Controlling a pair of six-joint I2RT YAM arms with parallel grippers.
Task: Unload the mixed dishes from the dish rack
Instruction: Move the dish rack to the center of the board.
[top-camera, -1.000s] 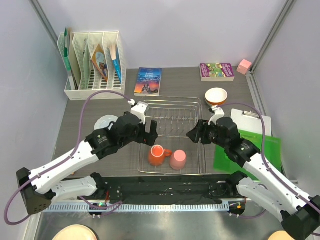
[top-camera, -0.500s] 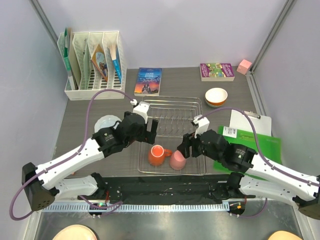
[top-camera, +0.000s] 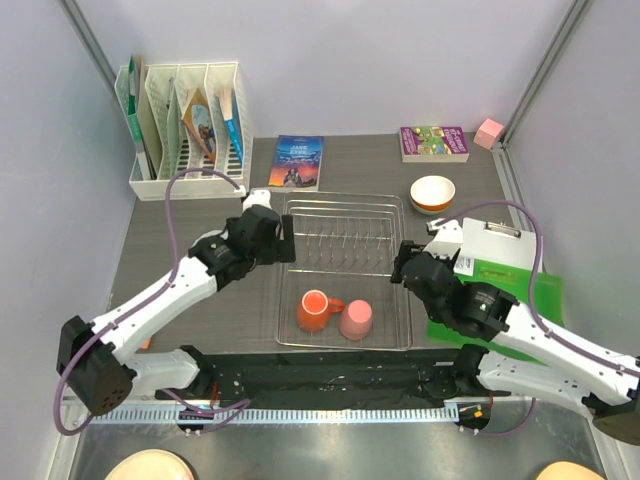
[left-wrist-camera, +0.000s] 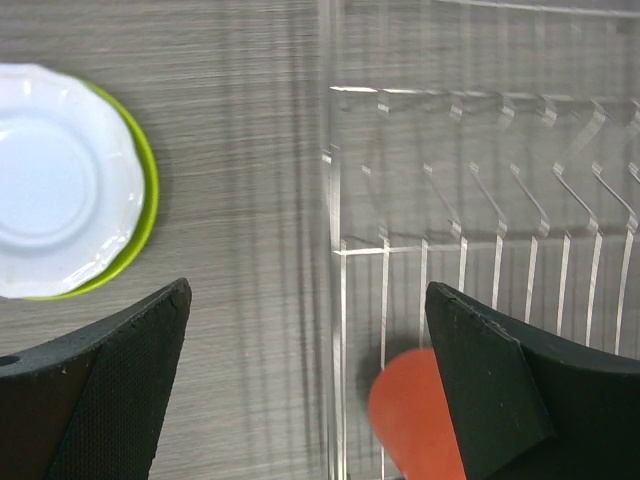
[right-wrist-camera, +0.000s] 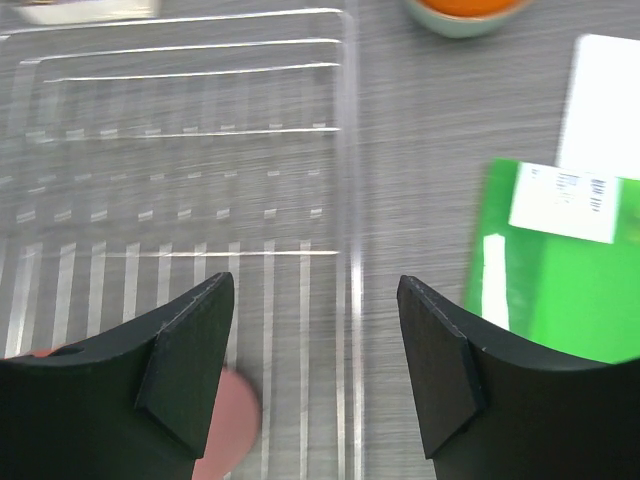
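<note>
The silver wire dish rack (top-camera: 345, 235) stands mid-table. An orange handled mug (top-camera: 315, 308) and an upside-down pink cup (top-camera: 356, 318) sit side by side in its near part. My left gripper (top-camera: 288, 238) hangs open over the rack's left rim, and the left wrist view shows the mug (left-wrist-camera: 415, 420) below its right finger. My right gripper (top-camera: 400, 265) is open above the rack's right rim, with the pink cup (right-wrist-camera: 230, 430) by its left finger. Neither holds anything. A white plate on a lime-green plate (left-wrist-camera: 60, 180) lies on the table left of the rack (left-wrist-camera: 480, 250).
A cream-white bowl (top-camera: 432, 192) stands on the table behind the rack's right corner. A white file organizer (top-camera: 185, 125) is at the back left. Two books (top-camera: 297, 162) (top-camera: 434, 142) and a pink block (top-camera: 489, 132) lie along the back. A clipboard (top-camera: 500, 240) and green folder (top-camera: 500, 300) lie right.
The left gripper drew back from over the mug to the rack's left rim. The right gripper pulled away from the pink cup to the right rim, and its jaws widened.
</note>
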